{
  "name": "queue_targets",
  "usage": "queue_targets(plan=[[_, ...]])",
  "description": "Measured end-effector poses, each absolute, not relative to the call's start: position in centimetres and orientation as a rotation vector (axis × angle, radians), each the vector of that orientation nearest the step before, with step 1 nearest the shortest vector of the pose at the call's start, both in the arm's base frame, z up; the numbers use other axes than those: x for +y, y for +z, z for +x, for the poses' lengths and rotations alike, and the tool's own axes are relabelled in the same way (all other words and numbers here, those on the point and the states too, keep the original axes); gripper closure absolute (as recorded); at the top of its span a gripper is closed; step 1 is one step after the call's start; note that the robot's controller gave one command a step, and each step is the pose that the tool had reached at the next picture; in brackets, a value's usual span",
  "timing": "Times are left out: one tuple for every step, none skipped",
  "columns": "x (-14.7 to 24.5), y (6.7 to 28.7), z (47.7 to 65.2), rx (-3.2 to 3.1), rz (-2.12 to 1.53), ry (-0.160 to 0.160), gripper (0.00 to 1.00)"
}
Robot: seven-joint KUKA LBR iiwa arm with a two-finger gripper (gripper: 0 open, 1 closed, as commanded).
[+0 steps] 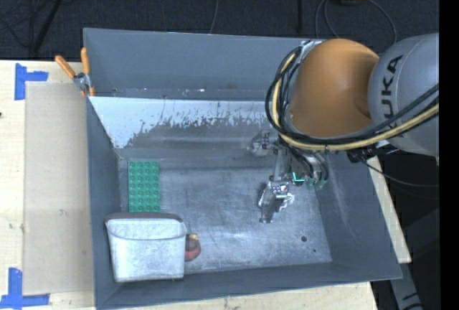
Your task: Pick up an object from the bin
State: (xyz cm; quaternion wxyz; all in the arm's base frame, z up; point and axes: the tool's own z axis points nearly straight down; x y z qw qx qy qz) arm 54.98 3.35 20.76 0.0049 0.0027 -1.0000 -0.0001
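The arm [401,97] reaches in from 3 o'clock, its orange cover [333,90] hanging over the right half of the bin [215,64], and the tool [271,207] points down at the grey floor a little to the 3 o'clock side of the floor's middle. The patch of floor under it looks bare and scuffed, and nothing can be made out in its grasp. Whether it is open or closed cannot be told from this angle, as the wrist and cables crowd it. The loose things all lie well apart from it, toward the left wall. A flat green studded plate [143,185] lies at about 9 o'clock of the floor, close along the foot of the sloping wall. A white tub [145,247] sits in the corner at about 8 o'clock. A small reddish thing [192,247] is tucked against the tub's 3 o'clock side, touching it or nearly so, and too small to name. Judging by this, no pick is in hand yet, and any of the three would call for a move across toward 9 o'clock. The flat plate looks hard to get under. The reddish piece sits so close to the tub that a grasp there might nudge the tub as well.
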Motion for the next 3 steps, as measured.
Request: queue_targets(plan=[[-3.9, 18.8, 57.8, -3.143, -0.016, 0.005, 0.0], [-6.0, 7.7, 55.2, -3.129, 0.076, -0.002, 0.0], [-6.0, 8.2, 55.5, -3.139, 0.075, -0.001, 1.0]])
